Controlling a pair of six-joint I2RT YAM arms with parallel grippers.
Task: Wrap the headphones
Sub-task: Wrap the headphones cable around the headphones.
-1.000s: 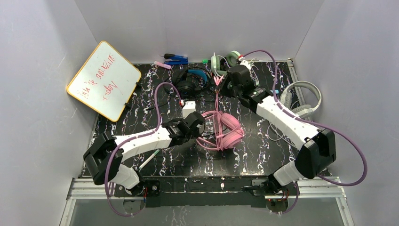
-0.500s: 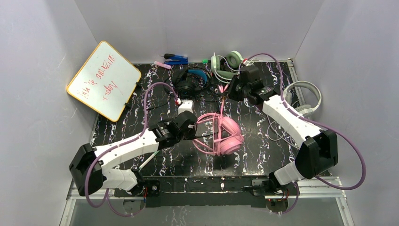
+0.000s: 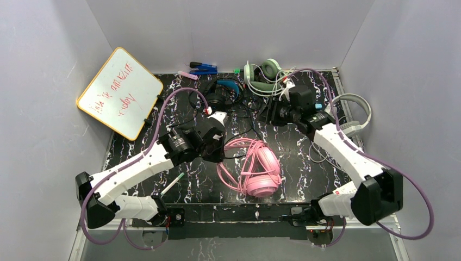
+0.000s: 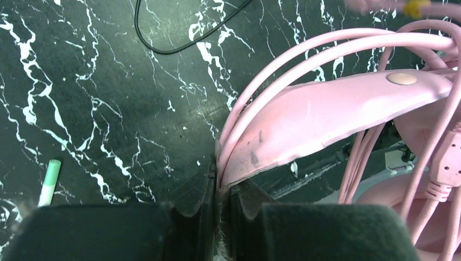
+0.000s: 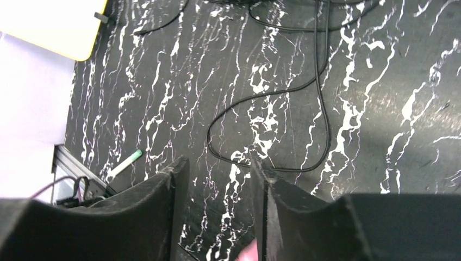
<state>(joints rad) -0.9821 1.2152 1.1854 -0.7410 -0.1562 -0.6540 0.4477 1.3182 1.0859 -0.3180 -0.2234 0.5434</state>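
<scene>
Nearest me, my left pincer (image 4: 220,217) is clamped on the band of the pink headphones (image 4: 326,114), near the middle of the table (image 3: 304,179) with their cord looped over them, so I judge the wrapping well along (its free end I cannot find). Farther out, my right pincer (image 5: 217,185) hangs empty, jaws apart, over a black cord (image 5: 321,98). I think it must take the pink cord next, keeping clear of the black-and-blue headphones (image 3: 224,93) crowding the far edge.

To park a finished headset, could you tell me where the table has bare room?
Barest: the near strip between the pink headphones and the right arm; smaller, between the green marker and the pink cord. The back is crowded: black-blue headphones, green headphones, tangled cords.
</scene>
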